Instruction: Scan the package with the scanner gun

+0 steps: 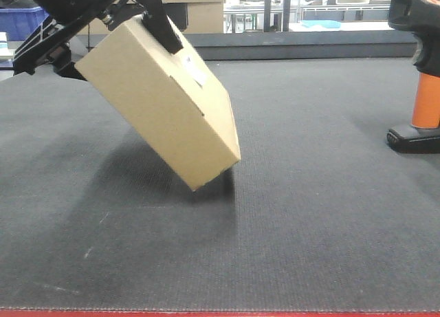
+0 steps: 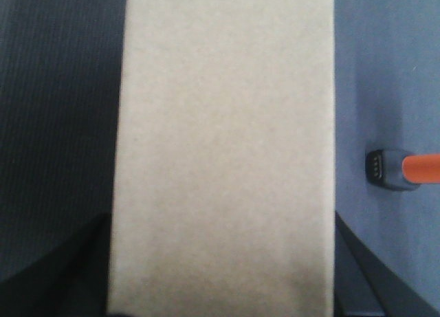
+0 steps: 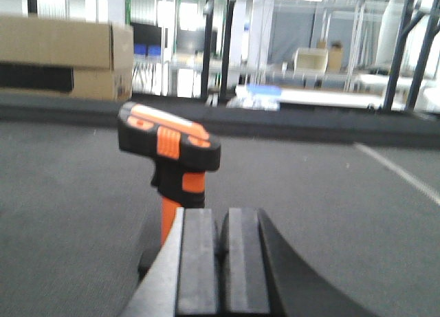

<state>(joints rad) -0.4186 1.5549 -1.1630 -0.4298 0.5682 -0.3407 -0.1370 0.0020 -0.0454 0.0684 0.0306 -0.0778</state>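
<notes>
**Ahead of my right fingers: the scanner, upright and ungripped**

Just ahead and a little left of my right gripper (image 3: 221, 262) stands the scanner gun (image 3: 168, 141). It is upright on its base, with the orange handle vertical and the black head across the top. My right fingers (image 3: 199, 262) are pressed together with nothing between them, so I judge they must part before they can close around that handle.

My left gripper (image 1: 120, 56) is clamped on the package (image 1: 165, 104), which hangs tilted over the mat (image 1: 309, 227). Its long axis slopes down to my right. I cannot tell whether the low corner touches the surface or sits just above it. The white label (image 1: 198, 76) lies on the upper face, turned upward.

Package and scanner are well apart, with bare mat between them, and my right arm is plainly the nearer to the scanner. Beyond the mat's raised far edge sit larger cardboard boxes (image 3: 62, 59), out of the way.
</notes>
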